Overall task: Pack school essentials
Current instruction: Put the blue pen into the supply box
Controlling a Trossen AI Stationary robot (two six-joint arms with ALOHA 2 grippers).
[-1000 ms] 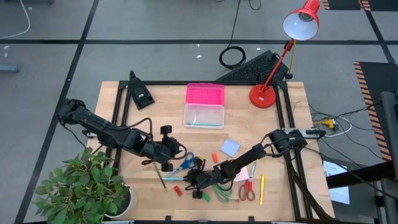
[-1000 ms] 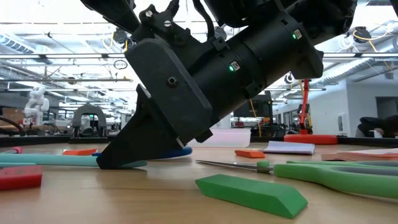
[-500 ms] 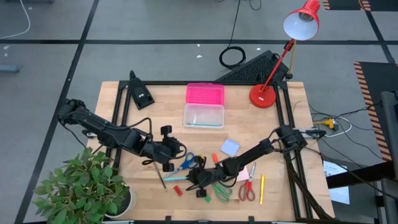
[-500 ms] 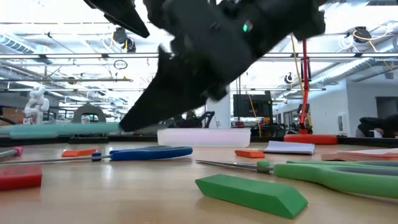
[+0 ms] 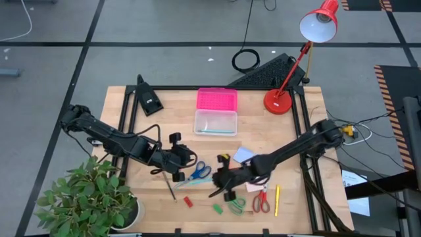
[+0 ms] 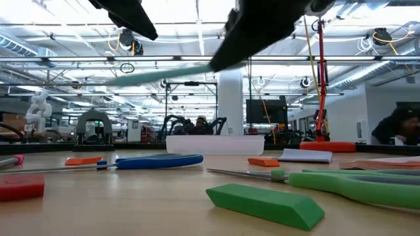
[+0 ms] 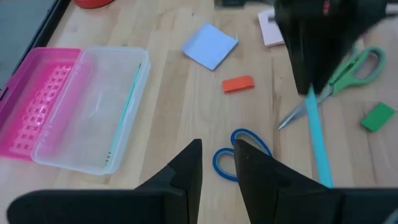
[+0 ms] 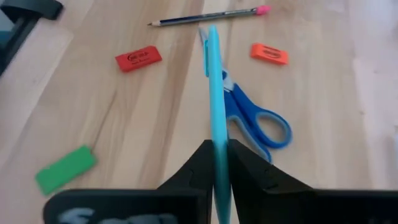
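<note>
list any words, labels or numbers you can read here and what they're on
No text reads clearly.
Flat red eraser: dark print on its top face, too blurred to read.
Flat orange eraser: dark print, too blurred to read.
Teal pen held in the right gripper: no marking visible.

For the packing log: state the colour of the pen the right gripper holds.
Teal pen, clearest in the right wrist view.

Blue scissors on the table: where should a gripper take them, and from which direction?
The blue scissors lie flat, handles and blades in line. Probably best to come straight down and pinch across the narrow neck near the pivot, fingers on either side. The loops are wide and hollow; the blades are thin and hug the table.
</note>
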